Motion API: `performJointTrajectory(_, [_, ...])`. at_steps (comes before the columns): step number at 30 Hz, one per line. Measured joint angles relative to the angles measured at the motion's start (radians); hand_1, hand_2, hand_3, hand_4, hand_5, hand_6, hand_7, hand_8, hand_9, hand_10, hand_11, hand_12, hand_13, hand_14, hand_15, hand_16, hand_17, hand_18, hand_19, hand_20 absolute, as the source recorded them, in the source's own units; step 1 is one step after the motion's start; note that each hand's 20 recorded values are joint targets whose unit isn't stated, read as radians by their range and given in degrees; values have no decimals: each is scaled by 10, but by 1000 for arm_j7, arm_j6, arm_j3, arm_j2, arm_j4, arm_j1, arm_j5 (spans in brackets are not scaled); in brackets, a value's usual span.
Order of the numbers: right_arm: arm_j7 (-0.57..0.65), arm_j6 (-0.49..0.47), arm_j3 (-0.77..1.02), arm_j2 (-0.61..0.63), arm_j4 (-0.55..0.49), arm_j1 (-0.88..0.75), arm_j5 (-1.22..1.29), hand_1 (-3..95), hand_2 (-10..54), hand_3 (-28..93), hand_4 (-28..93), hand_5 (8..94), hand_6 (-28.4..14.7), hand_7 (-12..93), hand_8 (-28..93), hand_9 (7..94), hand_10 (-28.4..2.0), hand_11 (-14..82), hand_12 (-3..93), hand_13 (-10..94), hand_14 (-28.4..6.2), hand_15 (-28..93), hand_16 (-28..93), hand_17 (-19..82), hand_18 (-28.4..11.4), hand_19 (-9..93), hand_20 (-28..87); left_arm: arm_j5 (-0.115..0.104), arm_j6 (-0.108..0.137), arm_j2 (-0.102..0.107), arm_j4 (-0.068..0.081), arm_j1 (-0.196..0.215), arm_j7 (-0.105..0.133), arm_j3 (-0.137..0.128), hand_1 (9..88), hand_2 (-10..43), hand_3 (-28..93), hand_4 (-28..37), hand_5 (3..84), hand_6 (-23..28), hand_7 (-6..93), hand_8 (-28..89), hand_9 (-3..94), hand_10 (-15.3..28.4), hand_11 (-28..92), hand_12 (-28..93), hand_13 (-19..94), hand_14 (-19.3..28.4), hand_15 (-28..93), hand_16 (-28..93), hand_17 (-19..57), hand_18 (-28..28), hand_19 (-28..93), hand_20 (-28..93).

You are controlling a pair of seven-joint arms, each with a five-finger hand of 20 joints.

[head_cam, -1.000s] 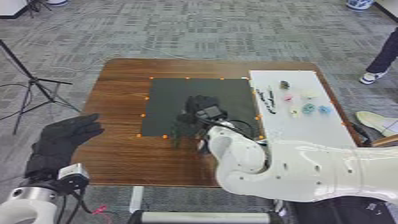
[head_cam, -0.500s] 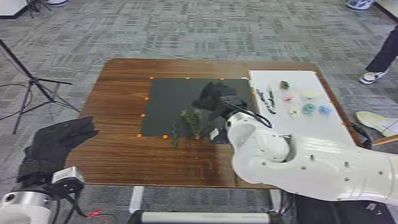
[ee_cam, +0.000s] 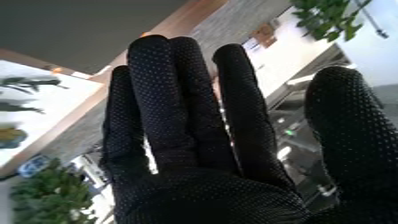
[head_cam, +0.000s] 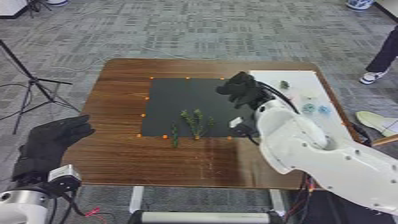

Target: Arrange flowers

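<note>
I see my left hand (head_cam: pixel 51 145) low down on the left of the frame, by the left side of the brown table (head_cam: pixel 115 160). Its fingers are out and loose. My right arm (head_cam: pixel 306 145) comes in from the lower right.

Just below the middle of the frame I see the green sprigs. The thin sprig (head_cam: pixel 174 135) pokes off the near side of the black mat (head_cam: pixel 169 100) onto the wood. The bushy sprig (head_cam: pixel 195 122) lies just to the right of it, with its leafy end up the frame. I can't tell if the green bit on its right is part of it or 1 more sprig.

A bit past them, right of the middle, is my right hand (head_cam: pixel 238 89), over the place where the mat and the white board (head_cam: pixel 266 77) meet. In the wrist view its fingers are straight and close to each other, and its thumb sticks out to the side.

On the board, right of that hand, 2 flowers sit side by side: a teal flower (head_cam: pixel 308 108) and a blue flower (head_cam: pixel 325 110). Higher up is a dark green bit (head_cam: pixel 284 85). Far off, a black tripod (head_cam: pixel 34 80) stands at the left on the gray floor (head_cam: pixel 204 30)
</note>
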Motion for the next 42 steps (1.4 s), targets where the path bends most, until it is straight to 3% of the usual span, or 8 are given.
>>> performJointTrajectory(12, [-21,10,30,18,-16,-60,79,262,71,767,-224,602,-61,206,-157,634,-205,254,148,544,-207,670,96,129,-271,847,-74,-23,25,22,0,31,33,-17,234,-5,883,-230,599,130,151,-101,496,210,400,128,358,242,613,-97,-47,184,454,150])
performJointTrajectory(22, [-19,9,63,24,-18,-92,80,263,73,765,-223,604,-62,203,-155,636,-205,254,148,542,-209,673,95,128,-272,846,-68,-35,43,29,0,38,55,-16,235,-6,885,-228,626,133,155,-103,495,210,384,122,347,235,577,-100,-50,181,444,144])
performJointTrajectory(42, [-18,8,54,21,-20,-113,86,263,74,772,-222,603,-62,204,-155,639,-205,257,148,542,-208,675,93,127,-271,845,-62,-32,44,25,0,32,42,-2,235,-6,886,-230,606,136,154,-103,496,211,379,125,349,238,575,-90,-51,181,445,144])
